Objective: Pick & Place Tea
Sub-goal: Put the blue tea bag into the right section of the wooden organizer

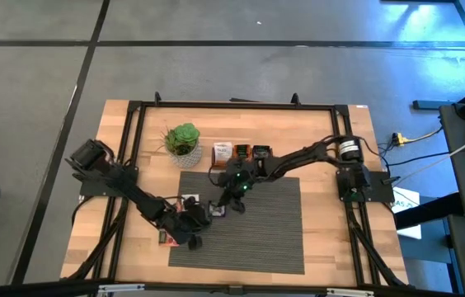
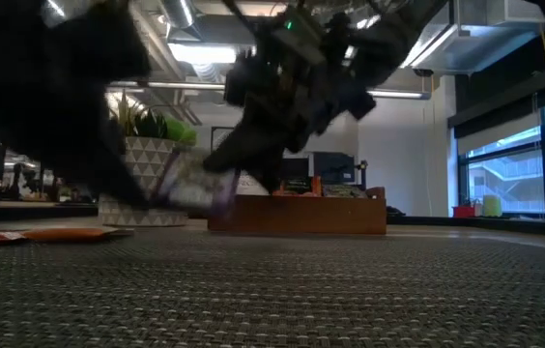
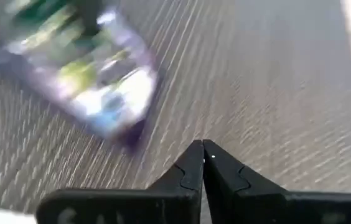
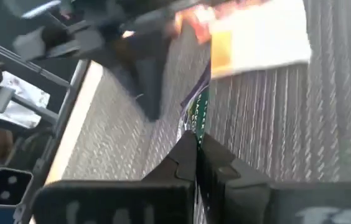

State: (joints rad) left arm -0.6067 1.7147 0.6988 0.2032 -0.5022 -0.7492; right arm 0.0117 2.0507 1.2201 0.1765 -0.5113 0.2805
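on the left of the desk [image 1: 117, 247], the left claw [image 1: 193, 239] sits low over the near-left corner of the grey mat [image 1: 274, 239], clenched on nothing; its wrist view shows the two fingers pressed together with mat weave and a white-and-purple sachet past them. a red sachet [image 1: 166, 238] lies just beside it at the mat's edge.

moving right, a white-and-purple sachet [image 3: 94, 74] is just ahead of the left claw, near the mat's left edge. the right claw [image 1: 220, 206] has its fingers clamped on this sachet's thin edge; the right wrist view shows the packet pinched between the closed tips, so i judge it grasped. another pale sachet [image 4: 259, 40] lies on the mat close beyond.

farther back stand the potted plant [image 1: 183, 142] and the wooden tray [image 1: 241, 153] with sachets in it.

the step in hand looks like the pick. the next move calls for a clean lift without the thin packet slipping, then a carry back to the tray, clear of the left arm.
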